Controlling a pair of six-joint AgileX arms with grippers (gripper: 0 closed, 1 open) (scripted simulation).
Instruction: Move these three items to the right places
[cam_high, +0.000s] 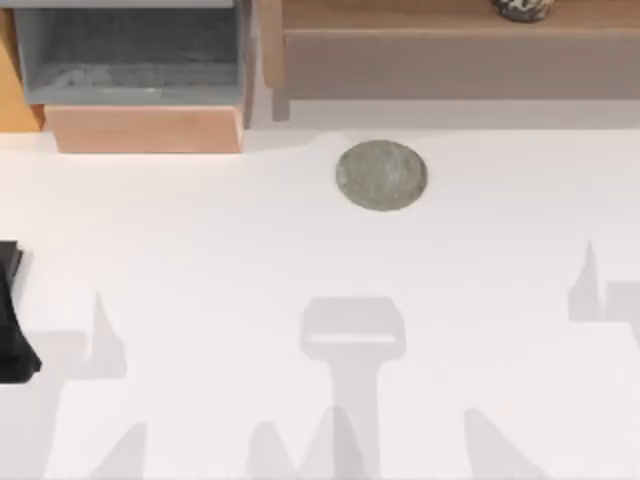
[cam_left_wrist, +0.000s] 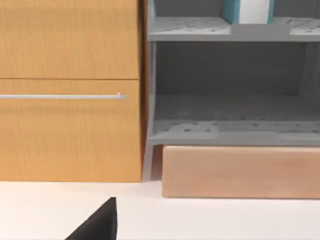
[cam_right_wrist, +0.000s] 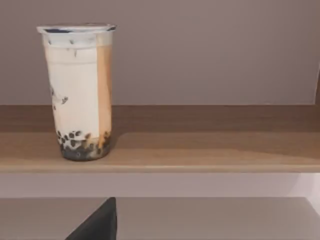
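A tall clear cup of beige milk tea (cam_right_wrist: 80, 92) with dark pearls and a white lid stands upright on a wooden shelf (cam_right_wrist: 200, 150). From above, the cup (cam_high: 523, 8) shows at the far right back, on that shelf (cam_high: 450, 15). The round grey stone coaster (cam_high: 381, 175) lies flat on the white table, in front of the shelf's left end, with nothing on it. My left arm (cam_high: 10, 320) is parked at the table's left edge, and a dark part of the left gripper (cam_left_wrist: 100, 225) faces the cabinet. A dark part of my right gripper (cam_right_wrist: 100, 225) sits low, facing the shelf and well short of the cup.
A grey open shelf unit (cam_high: 135, 50) on a light wooden base (cam_high: 145, 128) stands at the back left, beside a wooden cabinet (cam_left_wrist: 70, 90) with a metal handle. A teal and white box (cam_left_wrist: 248, 11) stands on its upper shelf. White tabletop (cam_high: 300, 280) stretches around the coaster.
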